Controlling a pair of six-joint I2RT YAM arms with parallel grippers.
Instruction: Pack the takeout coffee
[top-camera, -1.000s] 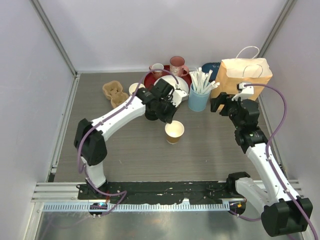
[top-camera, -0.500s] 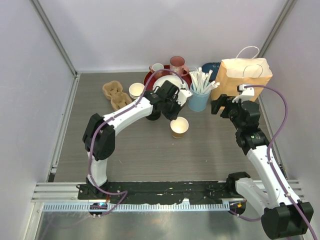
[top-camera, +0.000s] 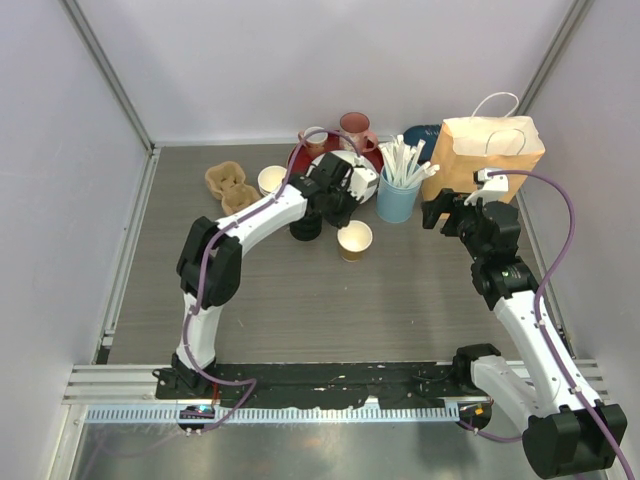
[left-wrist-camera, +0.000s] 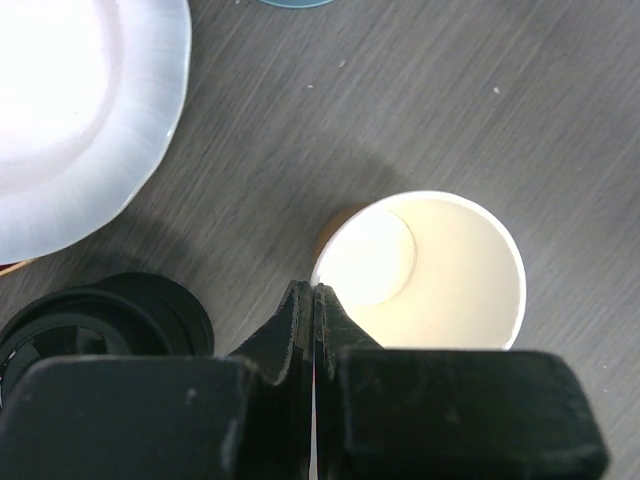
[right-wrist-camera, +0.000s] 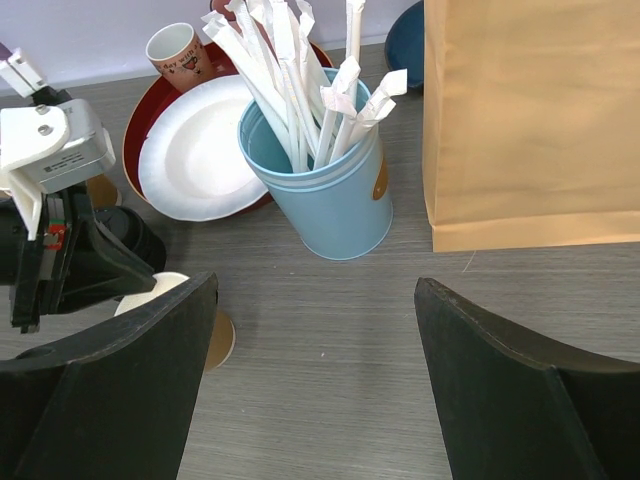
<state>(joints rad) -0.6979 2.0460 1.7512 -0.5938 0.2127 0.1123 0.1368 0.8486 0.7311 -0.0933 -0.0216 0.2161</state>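
Note:
A lidless tan paper coffee cup (top-camera: 354, 240), white inside (left-wrist-camera: 430, 270), stands upright mid-table. My left gripper (top-camera: 342, 222) is shut on its far-left rim (left-wrist-camera: 314, 292), one finger inside the wall and one outside. Just left of it sits a stack of black lids (top-camera: 305, 226) (left-wrist-camera: 100, 320). A second open cup (top-camera: 270, 180) stands farther back left. My right gripper (top-camera: 446, 212) (right-wrist-camera: 315, 380) hangs open and empty above bare table, in front of the brown paper bag (top-camera: 490, 150).
A light-blue cup of straws (top-camera: 398, 195) (right-wrist-camera: 330, 190) stands between the arms. Behind it are a red tray (right-wrist-camera: 140, 130) with a white plate (left-wrist-camera: 70, 110) and pink mugs (top-camera: 354, 128). A pulp cup carrier (top-camera: 230, 188) lies back left.
My left gripper has carried the cup away from the arm bases, toward the tray and lids. The right arm has stayed still.

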